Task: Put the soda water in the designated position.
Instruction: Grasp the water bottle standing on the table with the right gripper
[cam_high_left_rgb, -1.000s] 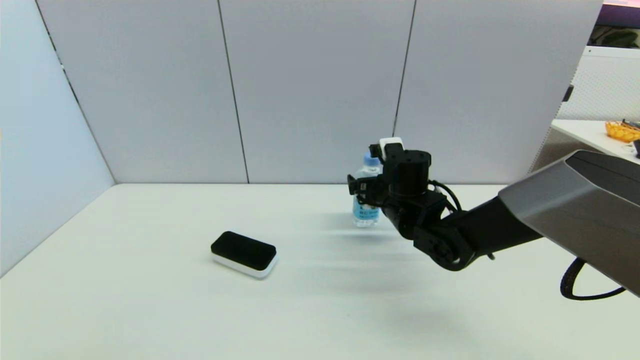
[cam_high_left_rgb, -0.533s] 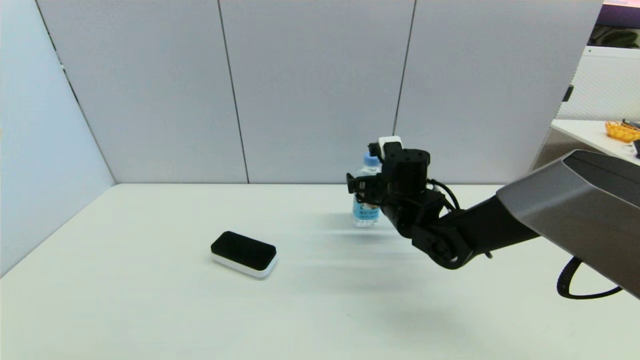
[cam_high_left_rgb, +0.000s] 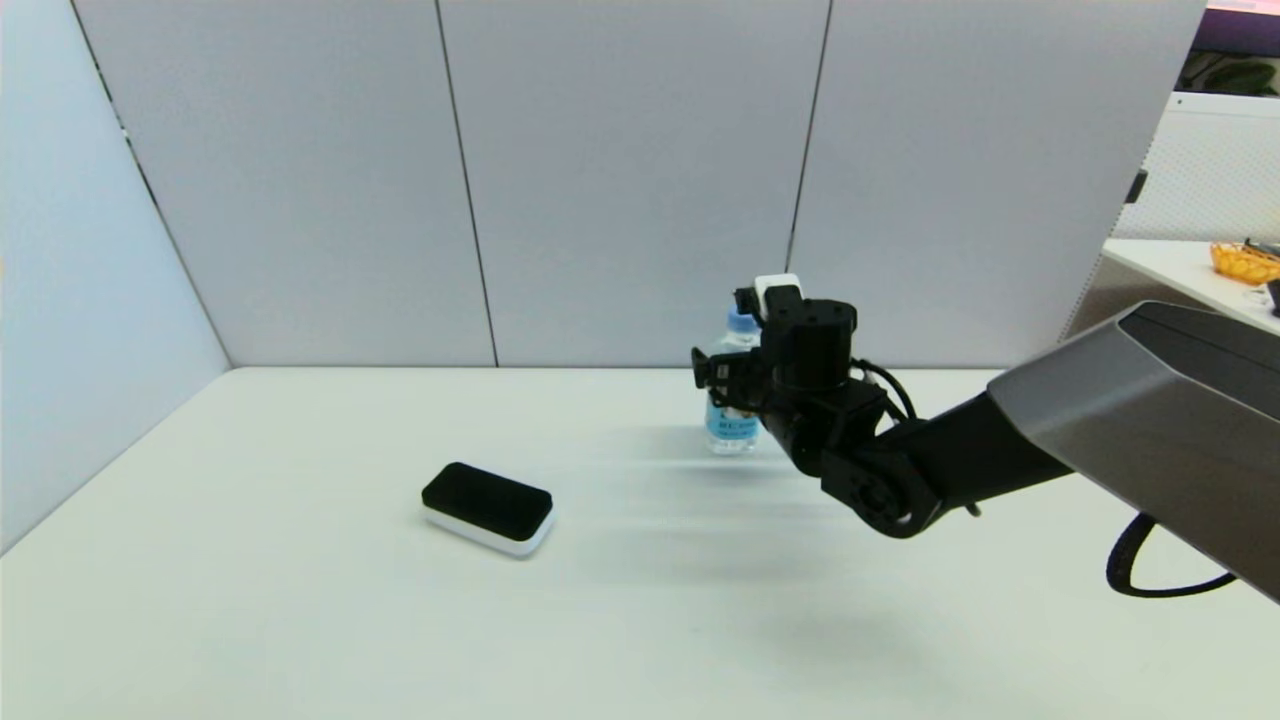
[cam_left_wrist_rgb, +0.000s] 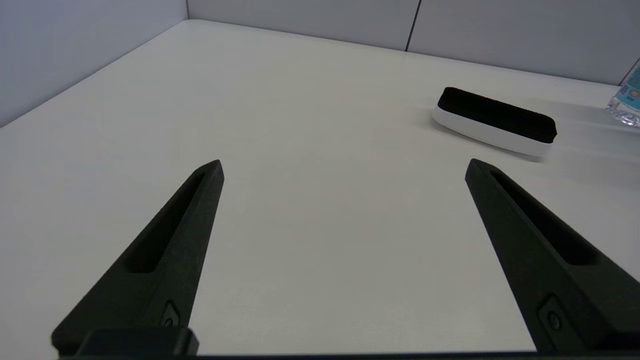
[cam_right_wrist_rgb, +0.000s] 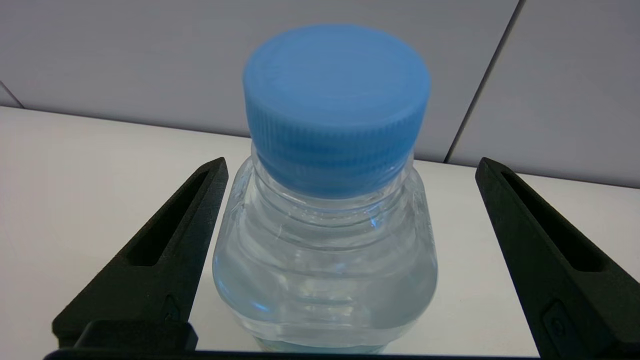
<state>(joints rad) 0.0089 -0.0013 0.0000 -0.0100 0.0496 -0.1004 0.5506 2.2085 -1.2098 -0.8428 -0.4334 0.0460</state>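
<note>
The soda water, a small clear bottle with a light-blue cap and label, stands upright near the back of the white table. My right gripper is open at the bottle's upper body, level with its shoulder. In the right wrist view the soda water sits between the two fingers of the right gripper; one finger is close beside it and the other stands well apart. My left gripper hovers open and empty low over the table's left part, out of the head view. The soda water shows far off at that view's edge.
A flat white block with a black top lies left of the bottle, also seen as the block ahead of the left gripper. Grey partition walls close the table's back and left side. A neighbouring desk with an orange basket is at far right.
The right arm has crept a little to the left and forward, its open fingers further around the bottle. Bottle and block have not moved.
</note>
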